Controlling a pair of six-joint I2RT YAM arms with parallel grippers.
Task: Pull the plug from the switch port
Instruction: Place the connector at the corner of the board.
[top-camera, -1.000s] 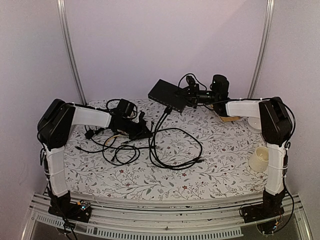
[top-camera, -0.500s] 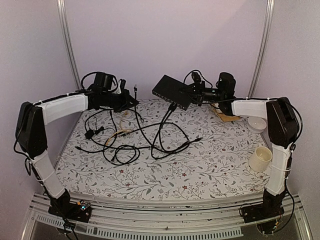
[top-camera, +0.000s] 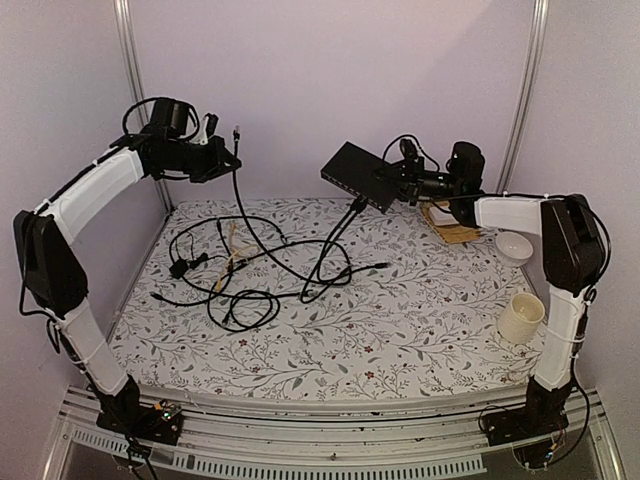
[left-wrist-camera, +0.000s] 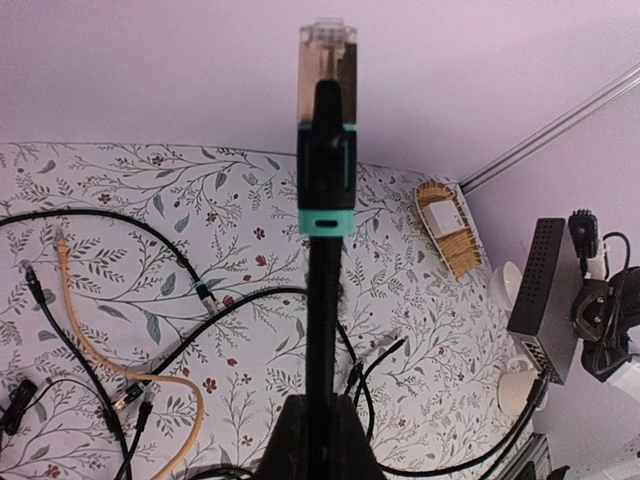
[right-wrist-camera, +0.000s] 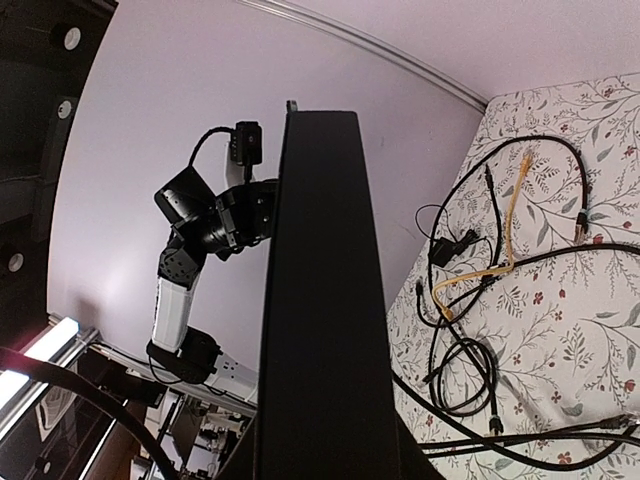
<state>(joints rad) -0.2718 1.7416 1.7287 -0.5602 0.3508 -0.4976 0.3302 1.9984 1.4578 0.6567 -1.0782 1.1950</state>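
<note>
Aloft, the switch (top-camera: 357, 174) sat tilted above the surface's (top-camera: 400, 340) far edge, right end effector (top-camera: 390, 184) clamped on its end; two leads (top-camera: 355, 208) hung from its ports. Plug (left-wrist-camera: 327, 60) free, high at left, left end effector (top-camera: 226, 160) pinched tight on its cable (left-wrist-camera: 322, 300). Floral surface carried tangled wires (top-camera: 230, 285), cup (top-camera: 522, 318), bowl (top-camera: 515, 247); lilac walls (top-camera: 320, 80).

The switch (top-camera: 358, 175) had a smooth, matt black casing. The plug (left-wrist-camera: 326, 130) had a clear, glossy plastic tip and a teal plastic boot, on a cable (left-wrist-camera: 322, 320) with a matt black rubbery sheath. Matt printed cloth covered the table (top-camera: 400, 330). The basket (left-wrist-camera: 452, 235) was of rough woven straw. The cup (top-camera: 522, 318) looked smooth, cream and faintly glossy.
</note>
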